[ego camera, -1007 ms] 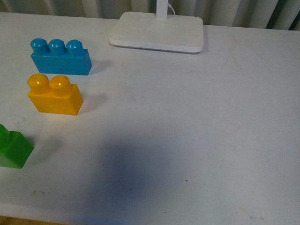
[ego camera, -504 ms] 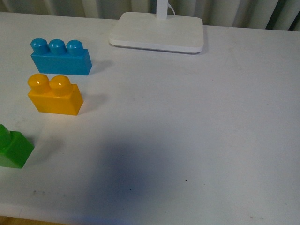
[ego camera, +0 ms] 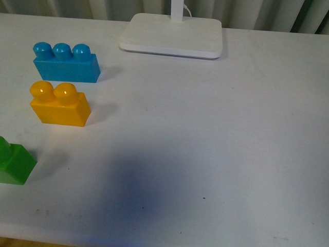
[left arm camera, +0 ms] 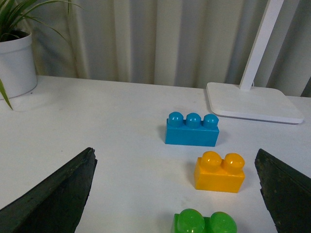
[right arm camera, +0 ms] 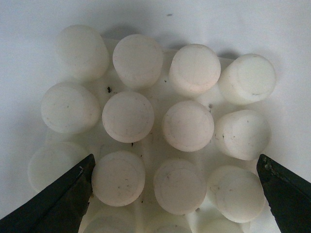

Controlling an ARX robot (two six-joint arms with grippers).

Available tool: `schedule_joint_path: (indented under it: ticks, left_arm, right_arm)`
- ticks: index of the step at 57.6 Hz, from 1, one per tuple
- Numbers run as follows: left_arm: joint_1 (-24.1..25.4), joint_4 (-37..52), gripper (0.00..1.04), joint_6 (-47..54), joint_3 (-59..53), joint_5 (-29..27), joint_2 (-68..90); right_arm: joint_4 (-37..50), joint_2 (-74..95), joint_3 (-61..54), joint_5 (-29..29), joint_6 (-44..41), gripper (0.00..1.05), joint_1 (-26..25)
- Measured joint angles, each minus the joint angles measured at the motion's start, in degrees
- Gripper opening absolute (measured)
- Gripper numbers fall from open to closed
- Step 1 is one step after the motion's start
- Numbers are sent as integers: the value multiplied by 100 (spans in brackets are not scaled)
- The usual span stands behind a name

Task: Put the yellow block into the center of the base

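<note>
The yellow block (ego camera: 59, 104) stands upright on the white table at the left, two studs up. It also shows in the left wrist view (left arm camera: 219, 172), ahead of my open, empty left gripper (left arm camera: 177, 194), whose dark fingers (left arm camera: 53, 199) spread wide apart. The white studded base (right arm camera: 155, 131) fills the right wrist view, close under my open right gripper (right arm camera: 177, 194). One right finger (right arm camera: 63, 199) is over the base's edge. The base and both grippers are out of the front view.
A blue three-stud brick (ego camera: 66, 63) sits just behind the yellow block. A green brick (ego camera: 14, 160) is at the left edge, nearer me. A white lamp foot (ego camera: 174, 35) stands at the back. A potted plant (left arm camera: 14, 58) is off to one side.
</note>
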Motion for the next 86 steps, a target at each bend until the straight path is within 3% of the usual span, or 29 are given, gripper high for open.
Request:
schedule_joint_path:
  ticks: [16, 23, 45, 59, 70, 86]
  left_arm:
    - [0, 0, 98, 0, 0, 0, 0]
    - [0, 0, 98, 0, 0, 0, 0]
    - [0, 0, 98, 0, 0, 0, 0]
    - [0, 0, 98, 0, 0, 2, 0]
    - [0, 0, 98, 0, 0, 0, 0]
    - [0, 0, 98, 0, 0, 0, 0]
  right_arm:
    - [87, -339, -356, 883, 1467, 96, 1355]
    - [142, -461, -520, 1320, 2302, 96, 2214]
    - [144, -437, -562, 1469, 3589, 96, 4328]
    - [136, -133, -262, 1729, 3991, 96, 5128]
    - [157, 81, -28, 1615, 3985, 96, 5619]
    - [216, 151, 50, 1515, 3930, 96, 5692]
